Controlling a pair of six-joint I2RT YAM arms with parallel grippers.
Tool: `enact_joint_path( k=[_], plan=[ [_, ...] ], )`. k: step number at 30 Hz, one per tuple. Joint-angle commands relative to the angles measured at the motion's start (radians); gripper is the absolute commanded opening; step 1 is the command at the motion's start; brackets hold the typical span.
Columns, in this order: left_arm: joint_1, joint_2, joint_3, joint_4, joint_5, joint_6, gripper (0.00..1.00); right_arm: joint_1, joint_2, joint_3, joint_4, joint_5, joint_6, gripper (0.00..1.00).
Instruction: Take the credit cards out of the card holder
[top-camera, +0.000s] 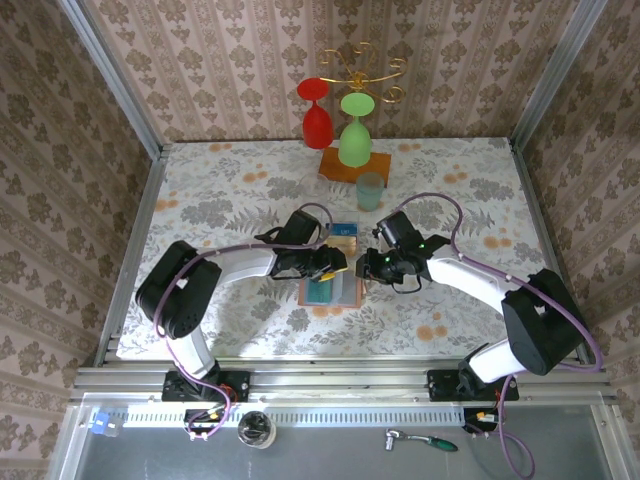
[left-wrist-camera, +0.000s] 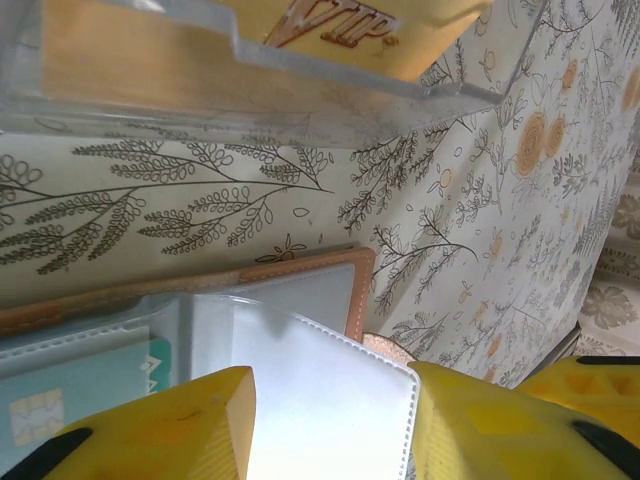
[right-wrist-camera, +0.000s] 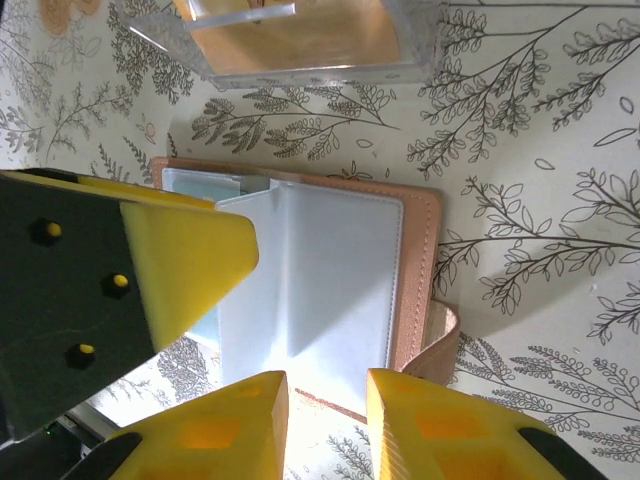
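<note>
The card holder (right-wrist-camera: 415, 270) is tan-brown leather with pale grey-blue sleeves (right-wrist-camera: 330, 270). A teal card (left-wrist-camera: 80, 390) in it has a gold chip (left-wrist-camera: 38, 415). The table (right-wrist-camera: 540, 150) is cream, printed with dark fern sprigs and orange flowers. The left end effector (left-wrist-camera: 330, 430) and right end effector (right-wrist-camera: 325, 425) have yellow fingers (left-wrist-camera: 180, 430).

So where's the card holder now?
Top view: the card holder lies open at centre, just nearer the arm bases than the clear box.

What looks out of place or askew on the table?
In the open tan leather card holder, one clear plastic sleeve page stands lifted off the others, not flat. Nothing looks spilled or damaged.
</note>
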Motion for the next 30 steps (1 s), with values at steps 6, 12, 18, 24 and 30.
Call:
enact_joint_path(
  k=[6,12,18,24,30],
  plan=[
    [0.002,0.002,0.034,0.008,0.047,0.019,0.46,0.012,-0.012,0.037,-0.025,0.022,0.010,0.29],
    [-0.027,0.048,0.091,0.010,0.054,0.015,0.47,0.009,-0.062,0.033,-0.065,0.060,-0.006,0.29],
    [-0.036,0.061,0.111,0.006,0.056,0.017,0.47,0.007,-0.069,0.022,-0.063,0.057,-0.005,0.30],
    [-0.001,0.007,0.058,-0.019,0.039,0.035,0.46,0.016,-0.036,0.022,-0.014,0.022,0.021,0.29],
    [0.065,-0.088,-0.061,-0.007,0.032,0.040,0.46,0.066,0.048,0.077,0.004,0.011,0.031,0.29]
  ],
)
